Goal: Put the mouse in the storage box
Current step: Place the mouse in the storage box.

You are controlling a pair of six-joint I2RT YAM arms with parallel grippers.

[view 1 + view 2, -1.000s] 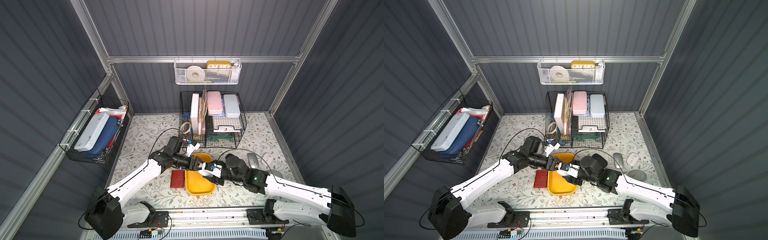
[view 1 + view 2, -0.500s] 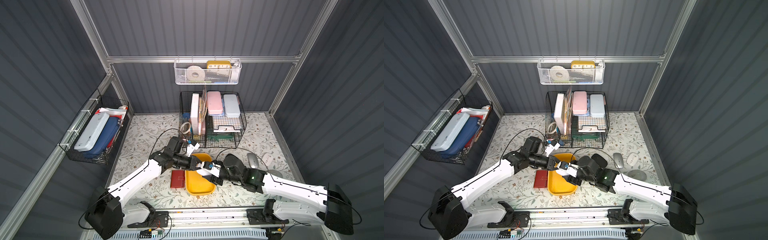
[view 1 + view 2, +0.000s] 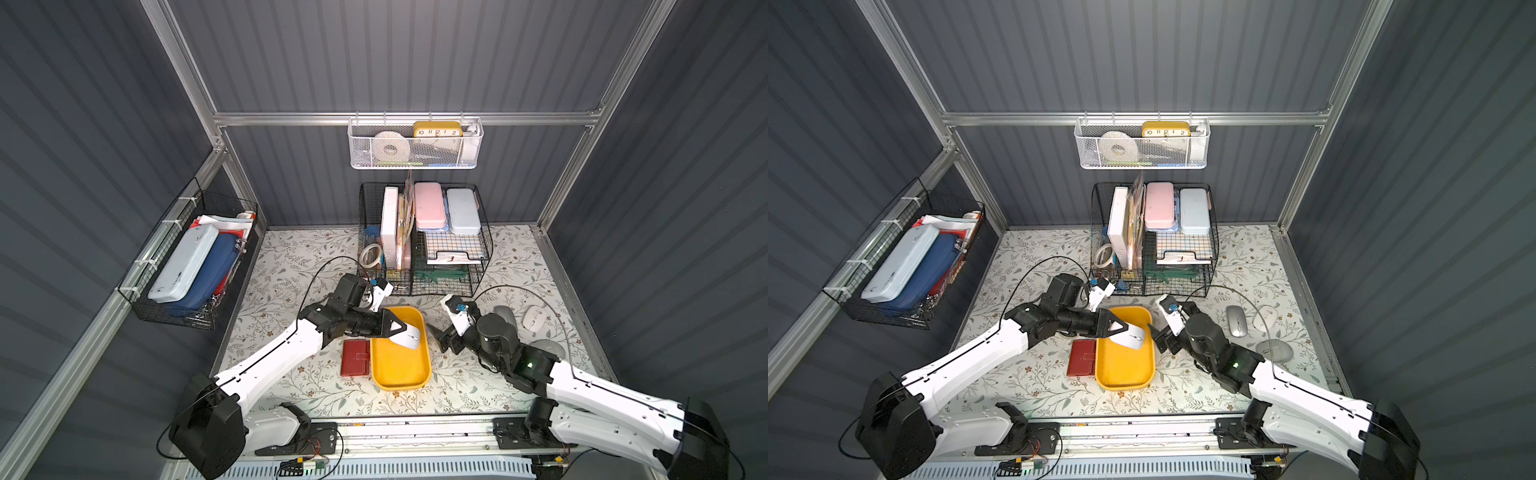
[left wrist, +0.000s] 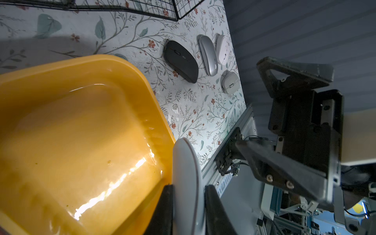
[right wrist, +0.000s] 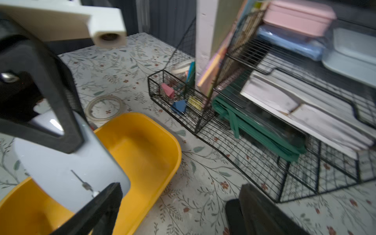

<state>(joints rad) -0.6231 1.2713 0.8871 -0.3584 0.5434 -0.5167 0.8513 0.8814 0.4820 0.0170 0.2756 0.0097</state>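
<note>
Floral-print tabletop (image 3: 291, 266), ribbed grey walls (image 3: 415, 62). Above glossy yellow plastic storage box (image 3: 400, 386), round-cornered: smooth pale flat-oval mouse (image 3: 409, 336), pinched across its thickness by left gripper (image 3: 400, 329), clamped tight. Long axis straight out from the jaws, wheel end toward right gripper (image 3: 438, 337), spread wide, empty, just beside box rim.
</note>
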